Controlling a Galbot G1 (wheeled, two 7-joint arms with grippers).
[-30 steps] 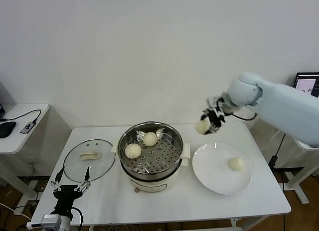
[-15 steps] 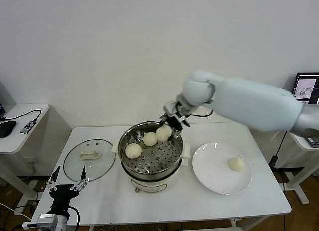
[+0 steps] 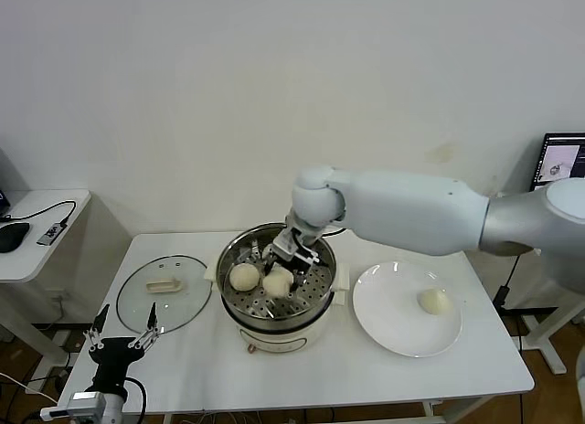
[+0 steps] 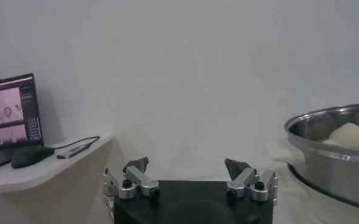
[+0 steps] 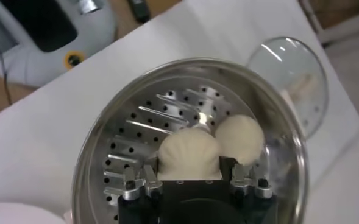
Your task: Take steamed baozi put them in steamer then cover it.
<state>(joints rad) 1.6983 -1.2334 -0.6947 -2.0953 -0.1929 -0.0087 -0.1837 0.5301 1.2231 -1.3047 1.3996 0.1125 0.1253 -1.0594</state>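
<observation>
The steel steamer stands mid-table. My right gripper reaches down into it, shut on a pale steamed baozi that is low over the perforated tray. Another baozi lies just beside it on the tray. In the right wrist view the held baozi sits between the fingers, touching its neighbour. One more baozi rests on the white plate. The glass cover lies flat on the table, left of the steamer. My left gripper waits open at the table's front left edge.
A side table with a mouse and cables stands to the left. A monitor is at the far right. From the left wrist view the steamer's wall shows, with a baozi above its rim.
My right arm has carried the baozi from above the plate leftward and down into the steamer, beside the others. The left gripper has barely shifted.
</observation>
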